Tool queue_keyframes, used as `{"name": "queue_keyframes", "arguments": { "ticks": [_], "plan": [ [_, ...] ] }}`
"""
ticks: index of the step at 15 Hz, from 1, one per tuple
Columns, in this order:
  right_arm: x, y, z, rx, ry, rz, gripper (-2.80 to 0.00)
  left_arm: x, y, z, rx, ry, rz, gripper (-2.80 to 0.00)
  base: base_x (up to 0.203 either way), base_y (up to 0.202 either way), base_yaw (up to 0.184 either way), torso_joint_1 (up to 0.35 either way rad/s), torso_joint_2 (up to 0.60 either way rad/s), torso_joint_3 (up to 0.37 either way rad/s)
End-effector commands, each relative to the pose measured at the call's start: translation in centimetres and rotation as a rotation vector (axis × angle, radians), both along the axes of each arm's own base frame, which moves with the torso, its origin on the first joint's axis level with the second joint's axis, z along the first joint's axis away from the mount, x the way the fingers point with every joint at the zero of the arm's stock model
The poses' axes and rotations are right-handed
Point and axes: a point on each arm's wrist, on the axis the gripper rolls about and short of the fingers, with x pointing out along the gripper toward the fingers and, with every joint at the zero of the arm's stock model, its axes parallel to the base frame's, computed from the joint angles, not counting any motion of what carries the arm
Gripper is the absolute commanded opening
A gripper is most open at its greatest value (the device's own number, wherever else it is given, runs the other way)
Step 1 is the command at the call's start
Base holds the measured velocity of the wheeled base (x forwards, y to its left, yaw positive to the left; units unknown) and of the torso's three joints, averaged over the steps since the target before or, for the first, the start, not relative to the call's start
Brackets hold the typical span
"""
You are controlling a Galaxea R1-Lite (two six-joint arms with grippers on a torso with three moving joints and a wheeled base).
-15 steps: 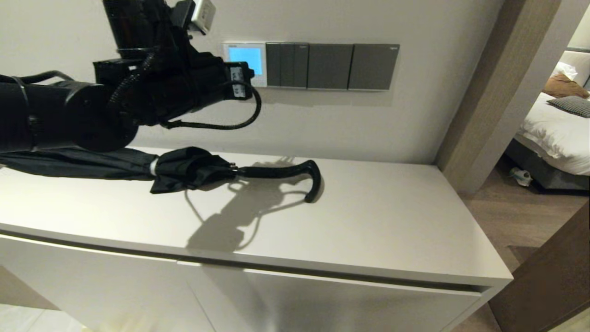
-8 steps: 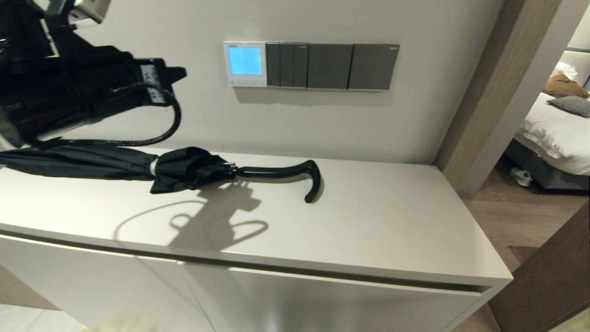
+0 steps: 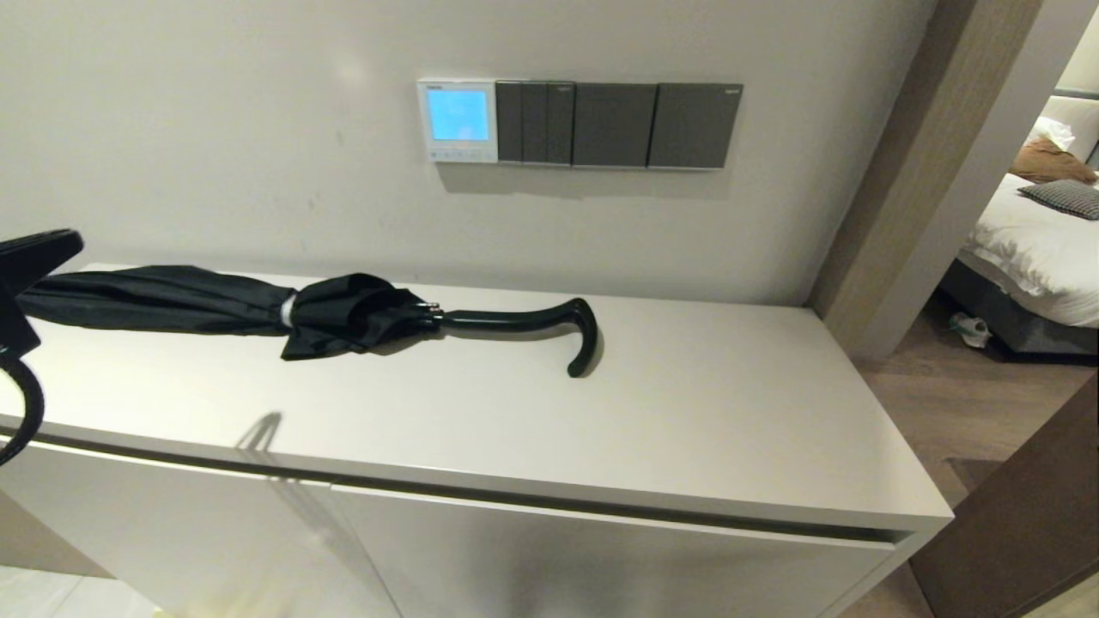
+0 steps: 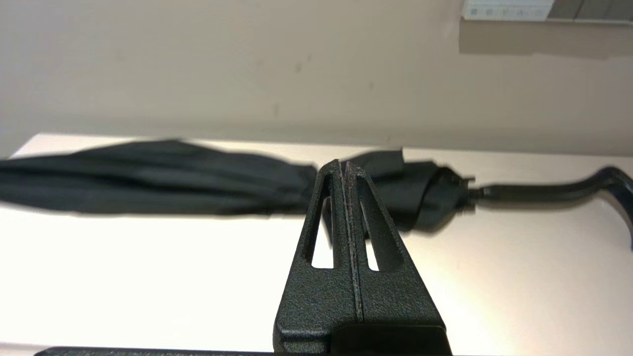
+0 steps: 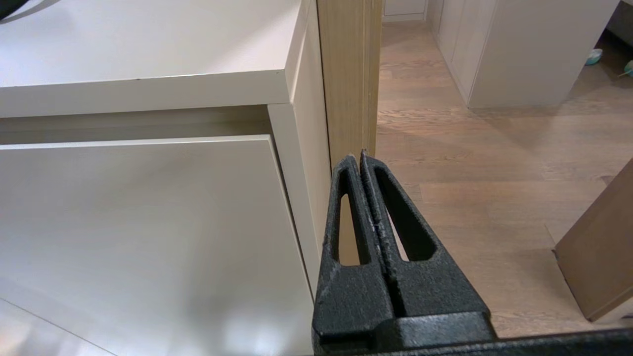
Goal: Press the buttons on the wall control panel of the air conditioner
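The air conditioner's wall control panel (image 3: pixel 458 120) is a small white-framed square with a glowing light blue screen, on the wall above the cabinet. Its buttons (image 3: pixel 457 155) are a row of tiny pale keys under the screen; they also show in the left wrist view (image 4: pixel 507 11). My left gripper (image 4: pixel 344 164) is shut and empty, low at the cabinet's left end, far below and left of the panel; only its tip (image 3: pixel 39 249) shows in the head view. My right gripper (image 5: pixel 357 157) is shut and empty, parked low beside the cabinet's right front corner.
Dark grey rocker switch plates (image 3: pixel 614 124) sit right of the panel. A folded black umbrella (image 3: pixel 258 309) with a curved handle (image 3: pixel 575 330) lies on the white cabinet top (image 3: pixel 704 421). A wooden door frame (image 3: pixel 910 172) and a bedroom lie to the right.
My left arm has drawn back from the panel, moving left and down until only its tip shows at the head view's left edge. The panel's screen stays lit.
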Motion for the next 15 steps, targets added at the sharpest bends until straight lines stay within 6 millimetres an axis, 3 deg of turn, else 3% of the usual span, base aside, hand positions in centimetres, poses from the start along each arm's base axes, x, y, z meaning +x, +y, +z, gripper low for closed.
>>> {"name": "queue_keyframes", "arguments": {
  "ticks": [1, 6, 9, 15],
  "plan": [
    [0.0, 0.0, -0.1, 0.000, 0.004, 0.000, -2.80, -4.2, 0.3, -0.7, 0.000, -0.075, 0.022, -2.80, 0.000, 0.000, 0.000, 0.000, 0.00, 0.000],
    [0.0, 0.0, -0.1, 0.000, 0.004, 0.000, -2.80, -7.9, 0.3, -6.2, -0.067, -0.047, 0.029, -2.80, 0.000, 0.000, 0.000, 0.000, 0.00, 0.000],
    [0.0, 0.0, -0.1, 0.000, 0.004, 0.000, -2.80, -10.0, 0.3, -8.6, -0.057, -0.142, 0.027, -2.80, 0.000, 0.000, 0.000, 0.000, 0.00, 0.000],
    [0.0, 0.0, -0.1, 0.001, 0.004, 0.000, -2.80, -11.4, 0.3, -12.5, 0.052, -0.254, 0.042, -2.80, 0.000, 0.000, 0.000, 0.000, 0.00, 0.000]
  ]
}}
